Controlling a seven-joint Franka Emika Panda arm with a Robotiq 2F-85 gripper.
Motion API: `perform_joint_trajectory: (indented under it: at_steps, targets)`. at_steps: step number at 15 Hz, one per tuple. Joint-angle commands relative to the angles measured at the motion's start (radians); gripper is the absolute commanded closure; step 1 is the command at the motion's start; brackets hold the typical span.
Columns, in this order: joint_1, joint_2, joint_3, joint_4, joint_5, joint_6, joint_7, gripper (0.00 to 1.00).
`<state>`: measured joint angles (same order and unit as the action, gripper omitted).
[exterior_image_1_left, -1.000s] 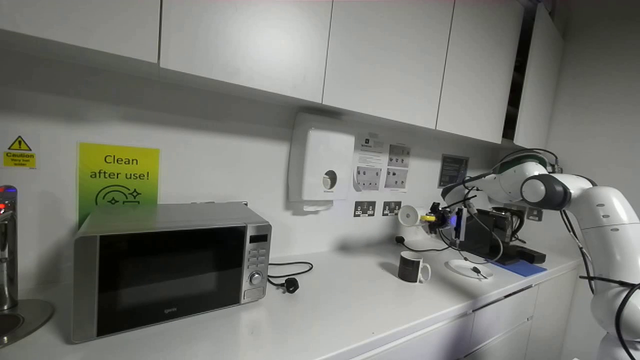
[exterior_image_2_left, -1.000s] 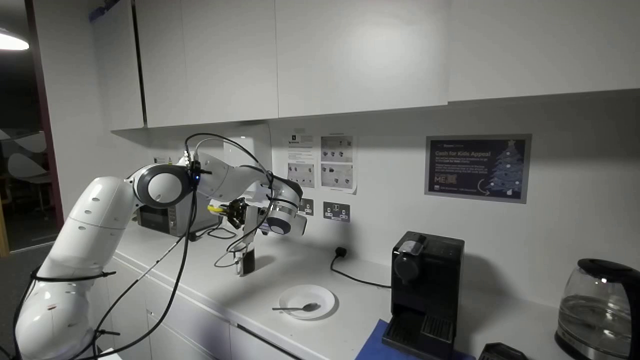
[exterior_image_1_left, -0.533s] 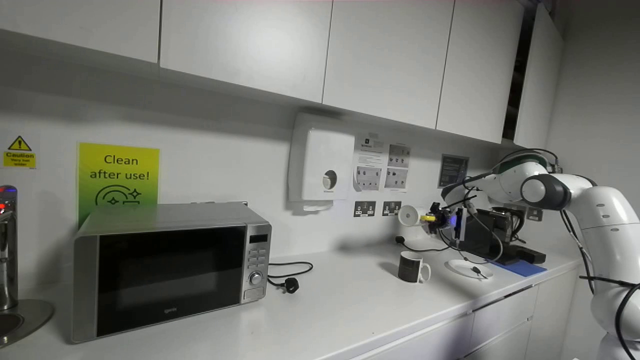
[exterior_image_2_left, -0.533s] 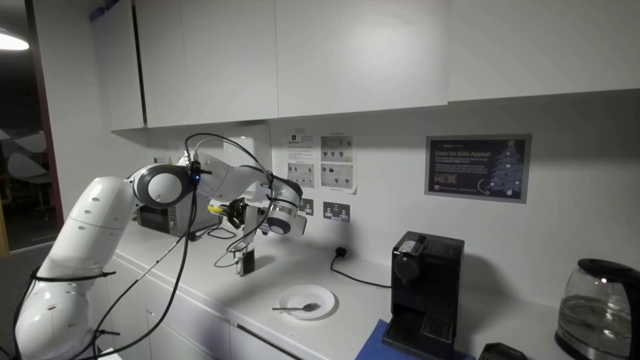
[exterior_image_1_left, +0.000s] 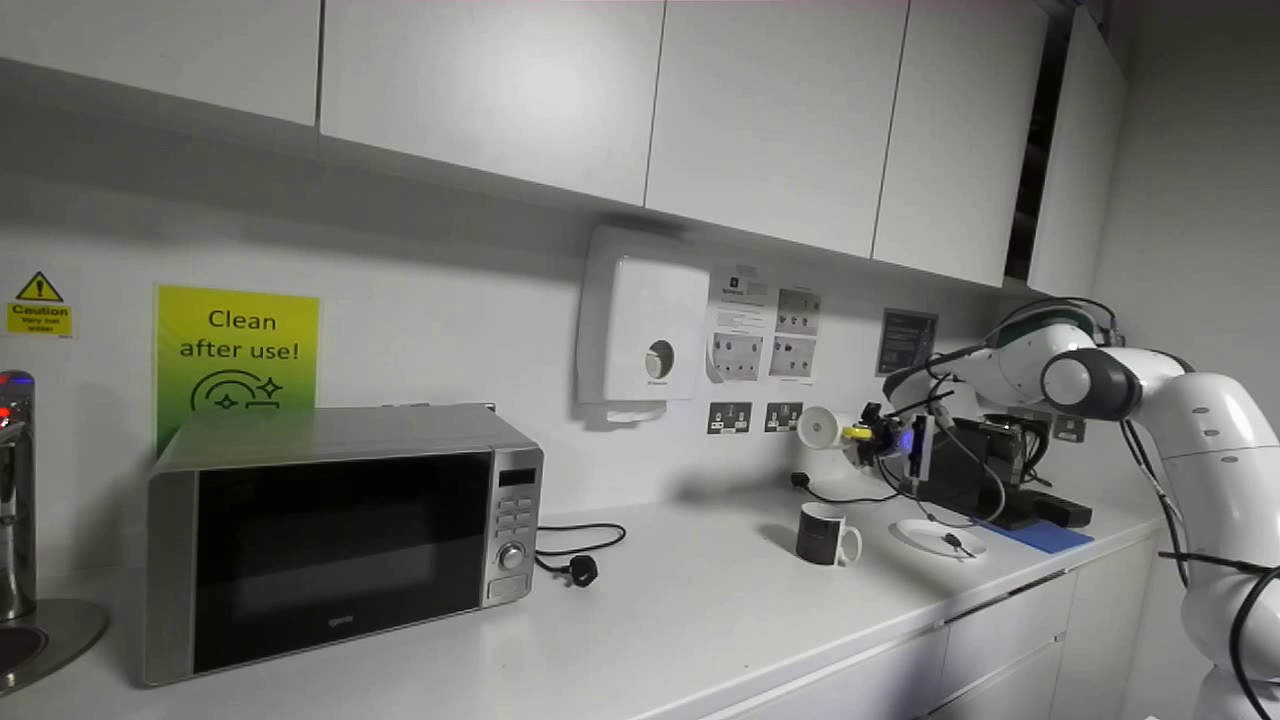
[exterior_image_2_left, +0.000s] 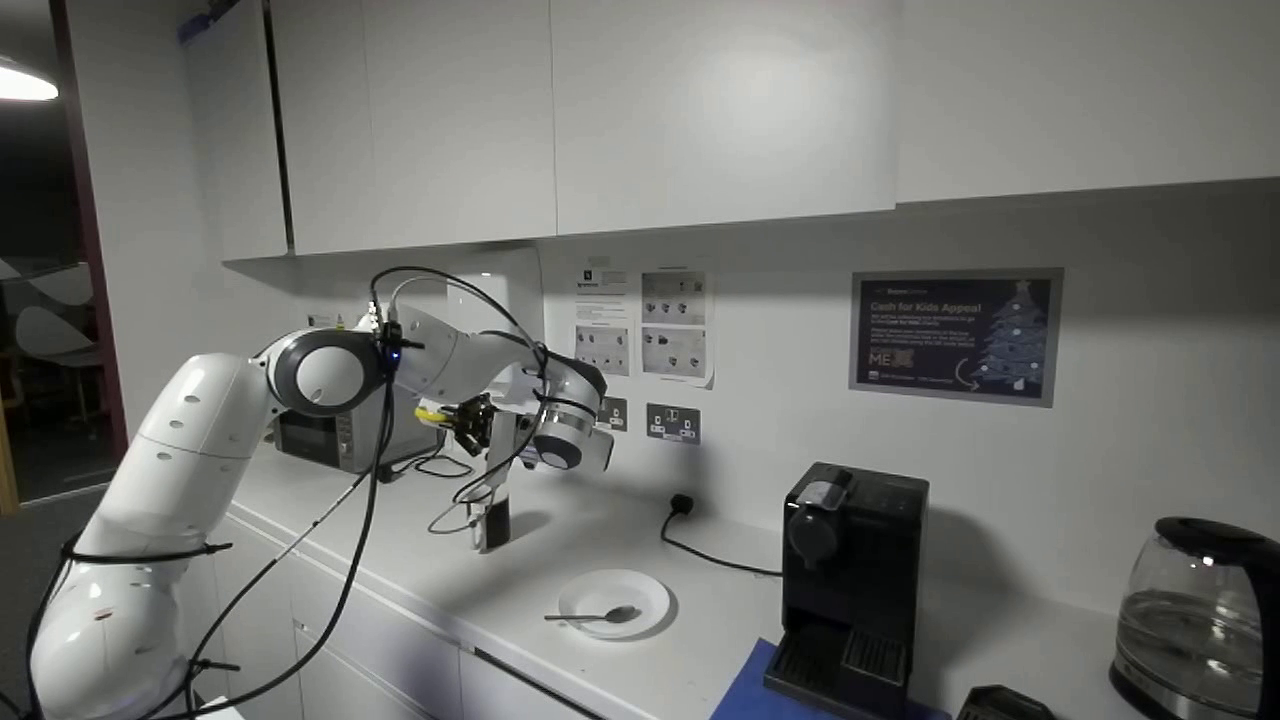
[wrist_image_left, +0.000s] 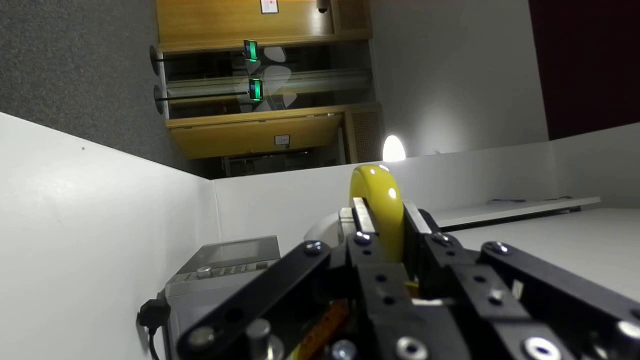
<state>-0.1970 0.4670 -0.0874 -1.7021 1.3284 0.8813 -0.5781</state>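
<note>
My gripper (wrist_image_left: 390, 216) is shut on the yellow handle (wrist_image_left: 382, 192) of a white cup (exterior_image_1_left: 820, 428). The cup is held on its side in the air, well above the worktop, with a round end toward the camera in an exterior view. In the wrist view the white body (wrist_image_left: 322, 229) is mostly hidden behind the left finger. The yellow handle also shows in an exterior view (exterior_image_2_left: 431, 415). A dark mug with a white handle (exterior_image_1_left: 820, 536) stands upright on the worktop below and in front of the gripper. It is partly hidden behind cables in an exterior view (exterior_image_2_left: 496, 524).
A white plate with a spoon (exterior_image_2_left: 612, 590) lies near the worktop's front edge. A black coffee machine (exterior_image_2_left: 855, 560) stands on a blue mat (exterior_image_2_left: 745, 690), with a glass kettle (exterior_image_2_left: 1195, 610) beyond. A microwave (exterior_image_1_left: 340, 550) stands along the wall. Cabinets (exterior_image_1_left: 770, 120) hang above. Loose cables hang from the arm.
The cup with the yellow handle has risen or tilted very slightly in the last half second. The rest of the arm and the things on the worktop look unmoved.
</note>
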Motion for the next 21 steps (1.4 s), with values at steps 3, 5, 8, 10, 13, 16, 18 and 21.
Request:
perform_joint_trajectory:
  at_steps: [3, 5, 8, 10, 13, 16, 18, 21]
  targets:
    - [-0.024, 0.024, 0.002, 0.036, 0.054, -0.101, 0.016, 0.95]
    - [-0.025, 0.029, 0.002, 0.036, 0.062, -0.111, 0.017, 0.95]
    - [-0.027, 0.038, 0.001, 0.037, 0.073, -0.122, 0.020, 0.95]
    - [-0.026, 0.040, 0.001, 0.037, 0.077, -0.121, 0.021, 0.95]
    - [-0.025, 0.040, 0.001, 0.037, 0.078, -0.120, 0.022, 0.95]
    - [-0.024, 0.041, 0.001, 0.037, 0.078, -0.120, 0.022, 0.95]
    - [-0.022, 0.041, 0.002, 0.037, 0.077, -0.119, 0.023, 0.95]
    - [-0.018, 0.043, 0.004, 0.040, 0.076, -0.117, 0.027, 0.95]
